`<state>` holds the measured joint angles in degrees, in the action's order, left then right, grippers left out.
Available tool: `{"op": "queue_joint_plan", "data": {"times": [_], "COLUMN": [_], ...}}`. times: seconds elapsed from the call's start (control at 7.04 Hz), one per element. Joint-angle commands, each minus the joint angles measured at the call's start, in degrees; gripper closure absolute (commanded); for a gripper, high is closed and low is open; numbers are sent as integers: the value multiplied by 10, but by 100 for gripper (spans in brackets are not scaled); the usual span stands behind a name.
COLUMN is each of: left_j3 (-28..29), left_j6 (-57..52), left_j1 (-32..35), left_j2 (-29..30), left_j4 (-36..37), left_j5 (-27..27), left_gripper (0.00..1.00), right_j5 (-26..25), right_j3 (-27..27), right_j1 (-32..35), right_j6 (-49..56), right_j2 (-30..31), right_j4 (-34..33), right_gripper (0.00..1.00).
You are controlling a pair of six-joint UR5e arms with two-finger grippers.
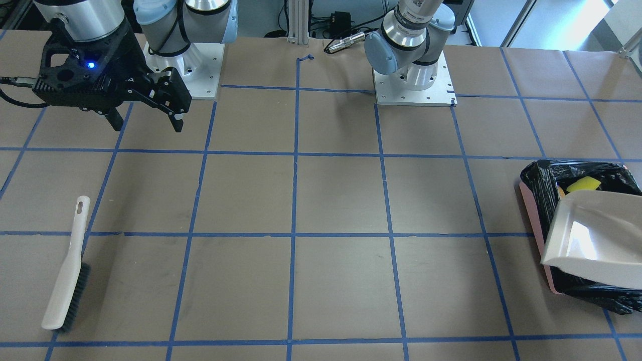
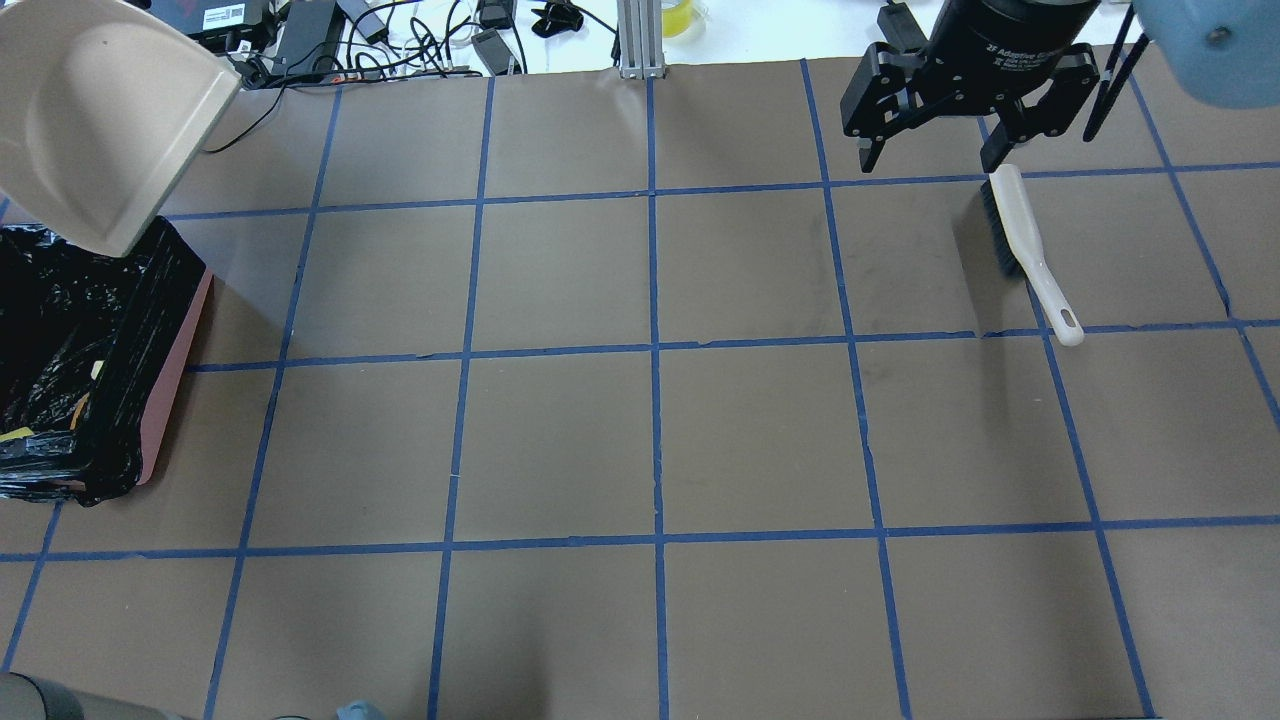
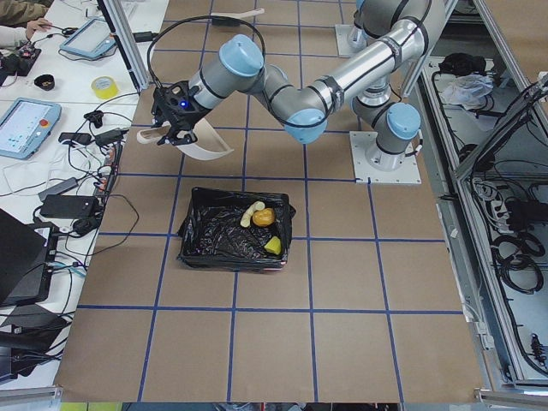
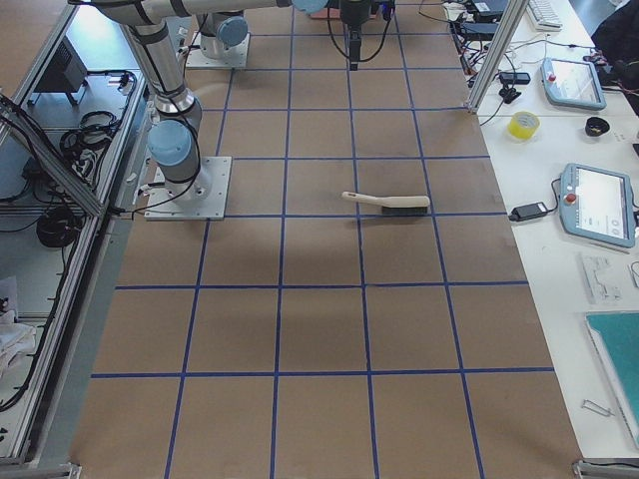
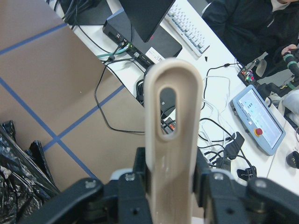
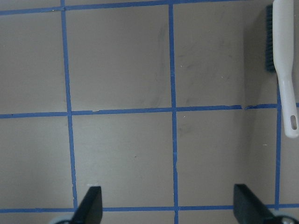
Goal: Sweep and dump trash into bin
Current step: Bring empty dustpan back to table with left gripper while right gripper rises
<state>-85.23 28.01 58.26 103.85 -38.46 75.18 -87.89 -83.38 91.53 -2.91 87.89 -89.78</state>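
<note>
The left gripper (image 5: 172,184) was clamped on the handle of the beige dustpan (image 1: 592,238), holding it tilted in the air beside the black-lined pink bin (image 3: 205,244). In the bin lay the amber lump (image 3: 264,217), yellow wedge (image 3: 273,246) and cream crescent (image 3: 248,214). The right gripper (image 6: 169,209) hung spread wide above the table (image 1: 341,200), near the brush (image 2: 1030,250).

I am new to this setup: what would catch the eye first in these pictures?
The left tool holds a beige plastic dustpan tilted in the air near the pink rectangular bin lined with a black bag, where three small food-like pieces lie. A white long-handled brush with dark bristles lies at the other end of the brown table, below the open right tool.
</note>
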Motion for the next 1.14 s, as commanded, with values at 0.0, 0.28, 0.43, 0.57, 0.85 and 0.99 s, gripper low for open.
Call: {"op": "queue_joint_plan", "data": {"times": [0.0,0.28,0.43,0.57,0.85,0.99], "left_j3": [-8,-19,-40,-52,-43,-41], "left_j6": [211,322,371,405,415,442], "left_j1": [120,149,156,164,177,183], "left_j2": [10,26,41,66,134,163], "left_j4": [-57,-155,-157,-157,-127,-104], "left_j5": [136,142,141,141,142,143], "left_gripper": [100,100,100,100,100,100], "right_j5": [1,3,0,3,-6,-6], "right_j3": [-7,-7,-7,-7,-10,-22], "right_j1": [-1,-1,-3,-4,-2,-3], "right_j6": [11,12,12,13,9,9], "right_j2": [0,0,2,11,14,15], "right_j4": [-8,-8,-7,-3,-6,-7], "right_gripper": [0,0,0,0,0,0]}}
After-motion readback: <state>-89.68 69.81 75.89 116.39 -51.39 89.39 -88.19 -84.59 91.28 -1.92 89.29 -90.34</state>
